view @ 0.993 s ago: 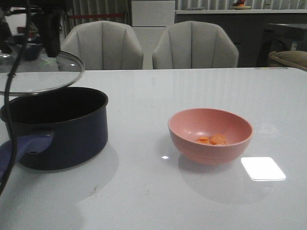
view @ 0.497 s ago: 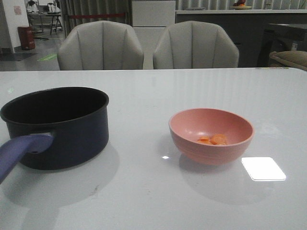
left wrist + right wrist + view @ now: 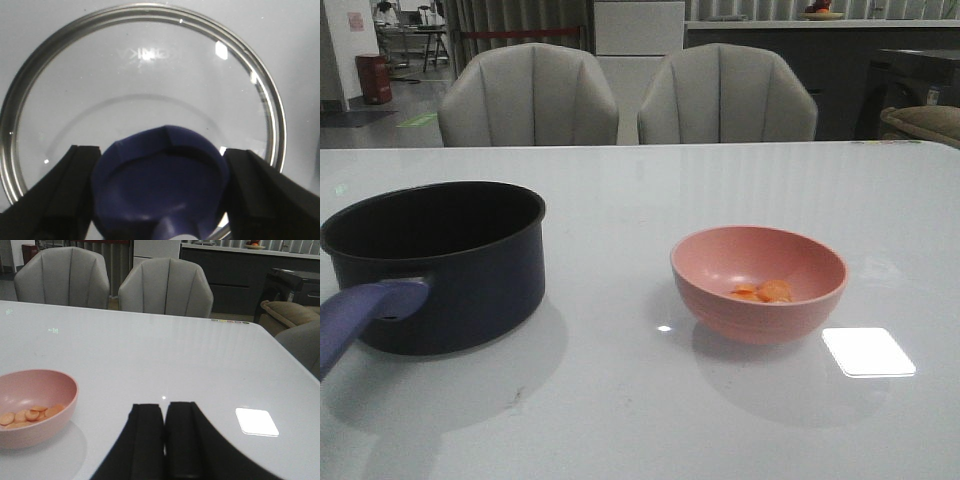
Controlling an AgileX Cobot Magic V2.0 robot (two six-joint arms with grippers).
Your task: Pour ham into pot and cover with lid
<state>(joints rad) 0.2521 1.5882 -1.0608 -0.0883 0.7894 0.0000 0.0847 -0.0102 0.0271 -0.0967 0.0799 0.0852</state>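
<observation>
The dark navy pot (image 3: pixel 450 270) stands open on the left of the table, its blue-purple handle (image 3: pixel 360 315) pointing toward the front. A pink bowl (image 3: pixel 760 300) to its right holds the orange ham slices (image 3: pixel 765 291). Both also show in the right wrist view: the bowl (image 3: pixel 30 390) and the ham (image 3: pixel 27 416). My left gripper (image 3: pixel 161 165) is shut on the blue knob (image 3: pixel 160 190) of the glass lid (image 3: pixel 145 85), over pale tabletop. It is out of the front view. My right gripper (image 3: pixel 165 407) is shut and empty, to the right of the bowl.
Two grey chairs (image 3: pixel 530 95) (image 3: pixel 725 95) stand behind the table's far edge. A bright square reflection (image 3: pixel 868 352) lies on the white table right of the bowl. A cushioned seat (image 3: pixel 295 315) stands past the table's right edge.
One second ago the left arm held the lid above the pot at the left of the front view. Arm and lid have since left that view. The pot and bowl have not moved.
</observation>
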